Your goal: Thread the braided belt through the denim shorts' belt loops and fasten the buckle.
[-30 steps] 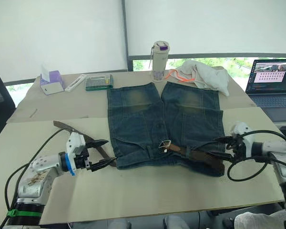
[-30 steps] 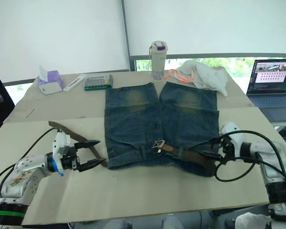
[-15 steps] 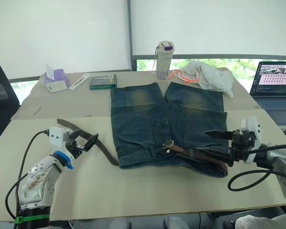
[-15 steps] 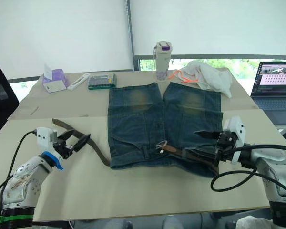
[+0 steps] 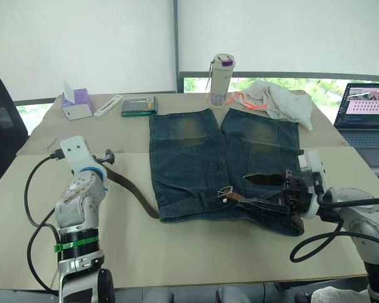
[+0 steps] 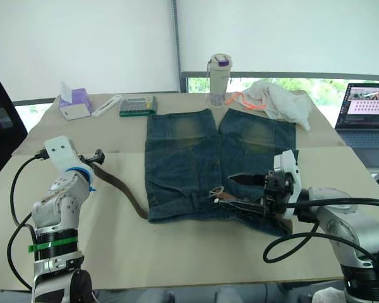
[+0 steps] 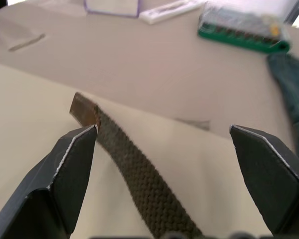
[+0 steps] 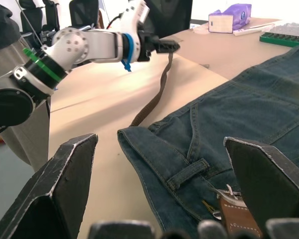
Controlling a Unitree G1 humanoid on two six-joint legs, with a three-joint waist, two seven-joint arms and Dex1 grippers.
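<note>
Here the braided belt [image 5: 131,193] is seen running lengthwise from the denim shorts [image 5: 224,167] at frame centre up-left to the left gripper [image 7: 164,149], spread wide astride its free tip; the right gripper [image 5: 260,190], also spread, is poised beside the buckle [image 5: 225,193].

no legible text, labels, brands or numbers on anything

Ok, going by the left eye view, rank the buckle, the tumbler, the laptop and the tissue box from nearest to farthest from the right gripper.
From the right gripper:
1. The buckle, just to its left on the denim shorts' waistband.
2. The tumbler, upright at the table's far edge, beyond the shorts.
3. The laptop, off to the far right; close to the tumbler's rank.
4. The tissue box, far left corner.
</note>
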